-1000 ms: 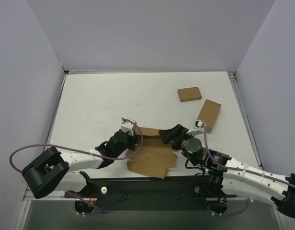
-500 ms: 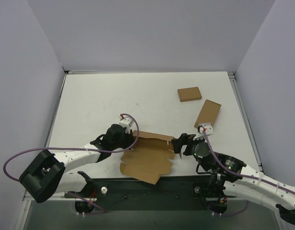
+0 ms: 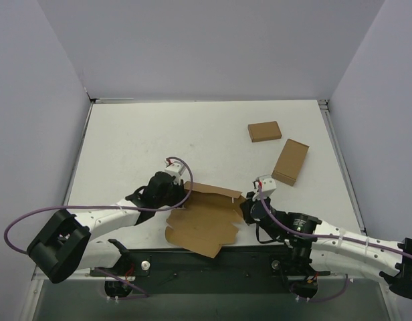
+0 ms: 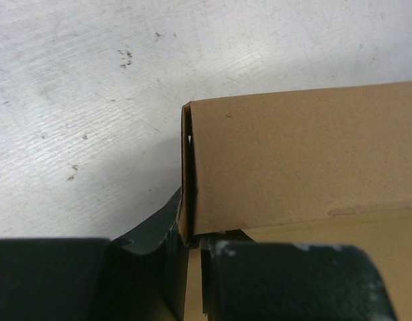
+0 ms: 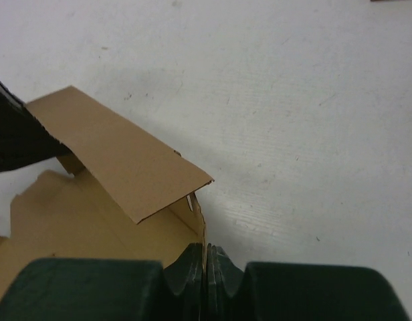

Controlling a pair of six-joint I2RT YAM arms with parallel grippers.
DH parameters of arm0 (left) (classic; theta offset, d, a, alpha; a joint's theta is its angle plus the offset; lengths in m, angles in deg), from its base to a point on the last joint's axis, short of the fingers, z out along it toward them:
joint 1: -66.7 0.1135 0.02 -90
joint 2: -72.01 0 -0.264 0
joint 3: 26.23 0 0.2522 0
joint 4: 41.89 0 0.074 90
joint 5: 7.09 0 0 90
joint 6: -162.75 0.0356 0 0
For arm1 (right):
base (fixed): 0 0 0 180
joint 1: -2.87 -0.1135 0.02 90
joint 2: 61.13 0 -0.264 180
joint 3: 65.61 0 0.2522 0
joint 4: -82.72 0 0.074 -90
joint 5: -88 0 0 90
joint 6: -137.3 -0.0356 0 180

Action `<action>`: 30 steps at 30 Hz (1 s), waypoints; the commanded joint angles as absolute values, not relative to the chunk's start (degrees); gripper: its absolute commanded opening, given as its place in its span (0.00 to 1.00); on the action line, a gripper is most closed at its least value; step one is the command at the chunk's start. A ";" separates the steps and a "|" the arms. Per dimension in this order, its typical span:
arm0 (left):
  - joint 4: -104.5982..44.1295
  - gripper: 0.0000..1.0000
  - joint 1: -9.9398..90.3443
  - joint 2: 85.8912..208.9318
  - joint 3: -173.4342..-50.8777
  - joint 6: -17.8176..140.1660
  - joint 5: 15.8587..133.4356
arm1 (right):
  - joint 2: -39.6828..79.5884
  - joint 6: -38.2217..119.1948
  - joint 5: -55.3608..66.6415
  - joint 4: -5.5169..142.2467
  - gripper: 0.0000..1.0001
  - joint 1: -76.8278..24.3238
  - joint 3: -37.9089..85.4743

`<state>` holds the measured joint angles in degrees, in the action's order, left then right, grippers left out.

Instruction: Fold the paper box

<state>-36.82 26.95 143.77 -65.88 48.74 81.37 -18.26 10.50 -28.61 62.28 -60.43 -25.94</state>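
Note:
The paper box [image 3: 202,221], a brown cardboard sheet partly folded up, lies at the table's near edge between both arms. My left gripper [image 3: 181,194] is at its far left corner. In the left wrist view, that gripper [image 4: 192,251] is shut on the raised left wall beside the folded-over back panel [image 4: 299,154]. My right gripper [image 3: 246,208] is at the box's right side. The right wrist view shows this gripper [image 5: 206,261] shut on the thin upright right wall, with the back panel [image 5: 119,167] leaning over the box floor.
Two smaller brown boxes lie at the back right, one flat [image 3: 264,131] and one angled [image 3: 291,162]. The black base rail [image 3: 213,264] runs just below the box's near edge. Purple walls enclose the white table [image 3: 139,140].
My right gripper moved down to the box's right wall and shut on it. The left gripper shifted slightly left with its corner, and the box turned a little.

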 commanded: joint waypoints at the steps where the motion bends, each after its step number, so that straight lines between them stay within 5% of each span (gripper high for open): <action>1: -32.53 0.00 27.50 143.64 -69.95 45.51 88.08 | -15.87 8.10 -33.54 61.32 0.00 -63.91 -23.91; 17: -17.59 0.00 27.50 148.38 -76.55 45.86 106.28 | -14.28 -3.41 -47.96 48.75 0.00 -72.36 -18.28; 26: -23.98 0.00 26.63 146.37 -73.83 46.74 100.85 | -16.31 -3.41 -49.20 48.75 0.00 -72.36 -19.33; 30: -31.73 0.32 26.71 140.32 -68.22 46.21 93.82 | -15.34 -0.61 -49.46 53.04 0.00 -72.27 -21.35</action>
<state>-27.92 24.81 145.02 -72.91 46.16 90.81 -15.00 -2.08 -42.34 54.00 -72.04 -21.04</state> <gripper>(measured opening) 0.217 0.042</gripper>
